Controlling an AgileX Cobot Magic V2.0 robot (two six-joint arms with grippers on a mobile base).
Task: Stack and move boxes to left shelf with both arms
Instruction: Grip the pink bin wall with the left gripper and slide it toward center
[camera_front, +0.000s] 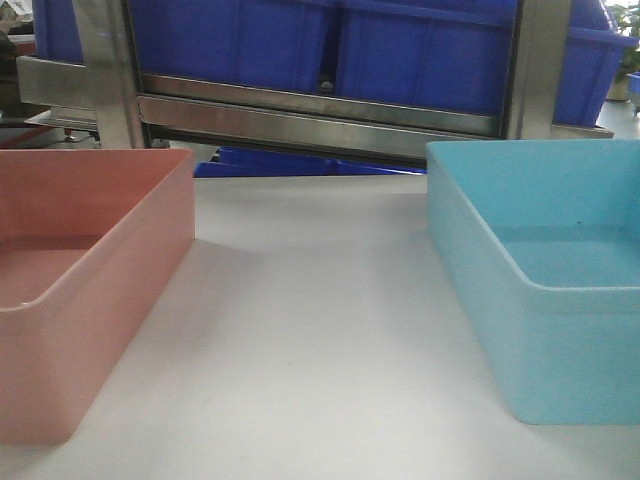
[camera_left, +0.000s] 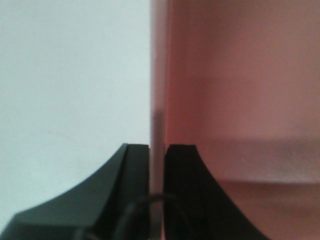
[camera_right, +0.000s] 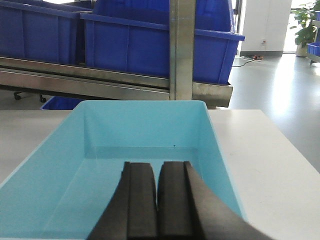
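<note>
Two open plastic tubs sit well apart on a white worktop (camera_front: 310, 340), seen from low down at the near edge. The salmon pink tub (camera_front: 90, 270) is on the left and the light blue tub (camera_front: 540, 290) is on the right, both upright, with bare worktop between them. Behind them, across the far side, runs the steel shelf (camera_front: 320, 122), its flat brushed front bar spanning the view between two steel uprights (camera_front: 105, 80). Dark blue crates (camera_front: 330, 45) stand side by side on the shelf above the bar, and another dark blue crate (camera_front: 270, 162) shows below it. Neither tub is on the shelf and neither is stacked in the other. The left wrist view shows the left tool (camera_left: 157, 148) closed on a thin wall of the pink tub: one black finger (camera_left: 135, 170) lies on the outer side over the worktop, the other on the inner side, and the wall stands edge-on between them. The right wrist view looks along the inside of the blue tub toward the shelf. The right tool (camera_right: 158, 172) hangs over the near end of that tub, its two black fingers brought together with only a thin dark seam between them and nothing visible in their grip. A tiny dark speck marks the far inner wall of the blue tub
</note>
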